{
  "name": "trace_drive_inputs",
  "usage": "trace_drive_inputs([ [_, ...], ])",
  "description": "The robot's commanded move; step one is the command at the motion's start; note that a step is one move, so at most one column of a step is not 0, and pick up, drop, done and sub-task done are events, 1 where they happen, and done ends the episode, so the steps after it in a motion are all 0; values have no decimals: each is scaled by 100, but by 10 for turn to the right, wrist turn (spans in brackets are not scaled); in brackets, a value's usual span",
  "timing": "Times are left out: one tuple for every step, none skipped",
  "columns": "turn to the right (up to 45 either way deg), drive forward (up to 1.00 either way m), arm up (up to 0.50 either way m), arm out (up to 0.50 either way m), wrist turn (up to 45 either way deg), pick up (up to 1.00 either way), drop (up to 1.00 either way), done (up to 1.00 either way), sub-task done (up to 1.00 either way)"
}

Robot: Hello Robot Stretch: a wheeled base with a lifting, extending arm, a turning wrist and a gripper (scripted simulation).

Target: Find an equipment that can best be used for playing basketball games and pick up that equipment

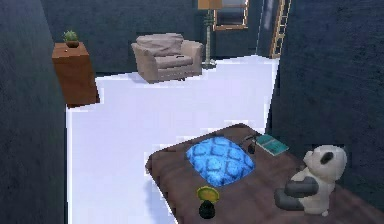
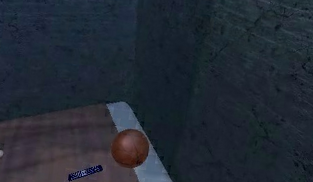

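Observation:
A round orange-brown ball [image 2: 130,148], shaped like a basketball, lies on the brown bed cover [image 2: 51,151] near its pale edge, low in the arm side view's middle. Close behind it rises a dark wall [image 2: 255,92]. A small dark flat thing [image 2: 85,173] lies on the cover just below the ball, to its left.
In the forward view a bed [image 1: 170,165] at the bottom holds a blue patterned pillow [image 1: 220,160], a panda toy [image 1: 315,180], a book [image 1: 271,146] and a small dark object [image 1: 207,203]. A beige armchair [image 1: 167,57], a wooden cabinet with a plant [image 1: 75,72] and a floor lamp [image 1: 208,30] stand beyond the pale floor [image 1: 160,110].

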Motion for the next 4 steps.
trace_drive_inputs([
  [0,0,2,0,0,0,0,0,0],
  [0,0,0,46,0,0,0,0,0],
  [0,0,0,0,450,0,0,0,0],
  [0,0,0,0,450,0,0,0,0],
])
